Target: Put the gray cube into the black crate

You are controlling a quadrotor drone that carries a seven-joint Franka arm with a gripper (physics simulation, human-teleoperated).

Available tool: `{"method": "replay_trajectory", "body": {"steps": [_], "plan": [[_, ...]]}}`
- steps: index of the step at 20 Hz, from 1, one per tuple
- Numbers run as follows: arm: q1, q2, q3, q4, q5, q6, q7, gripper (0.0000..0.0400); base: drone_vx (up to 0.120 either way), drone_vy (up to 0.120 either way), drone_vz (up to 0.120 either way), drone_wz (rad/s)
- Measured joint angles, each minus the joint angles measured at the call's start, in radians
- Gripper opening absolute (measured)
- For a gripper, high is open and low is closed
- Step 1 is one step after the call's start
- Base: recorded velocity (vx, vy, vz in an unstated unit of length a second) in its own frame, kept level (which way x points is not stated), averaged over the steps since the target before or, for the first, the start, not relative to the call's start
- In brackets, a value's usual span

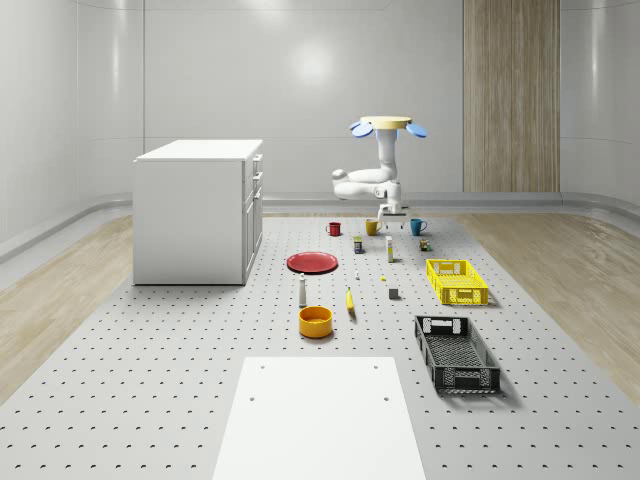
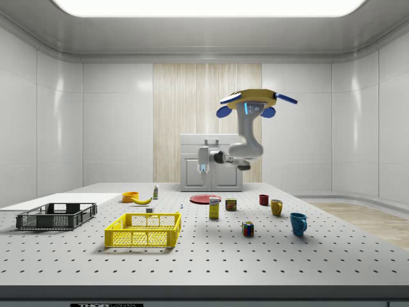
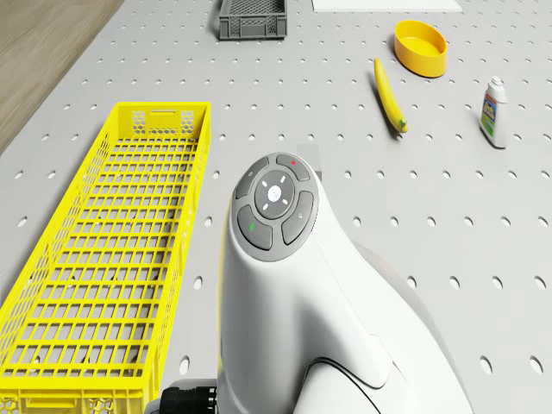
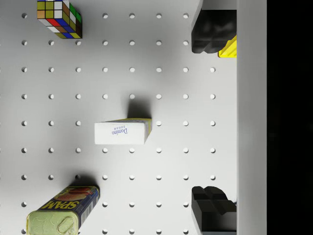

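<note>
Your gray cube (image 1: pixel 394 294) is a small, dark, plain block sitting on the table (image 1: pixel 180 400), just beside the yellow crate (image 1: pixel 457 281) (the black crate (image 1: pixel 456 353) lies nearer the camera). Your drone (image 1: pixel 388 125) hovers over the table's far end, gripper (image 4: pixel 213 122) above a sugar box (image 4: pixel 122 132), its 2 fingers (image 4: pixel 213 203) spread apart, holding nothing.

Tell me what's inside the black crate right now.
Nothing visible: the black crate shows only its mesh floor. The gray cube still sits on the table.
</note>
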Motion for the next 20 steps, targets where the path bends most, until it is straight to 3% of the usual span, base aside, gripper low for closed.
{"method": "replay_trajectory", "body": {"steps": [4,9,20], "plan": [[-0.003,-0.012,0.002,0.001,0.005,0.011,0.003,0.0400,0.120,-0.010,-0.010,0.000],[-0.006,-0.026,0.005,0.001,0.011,0.024,0.005,0.0400,0.120,-0.088,0.000,0.000],[-0.013,-0.054,0.010,0.003,0.023,0.050,0.011,0.0400,0.120,-0.004,-0.105,0.000]]}}
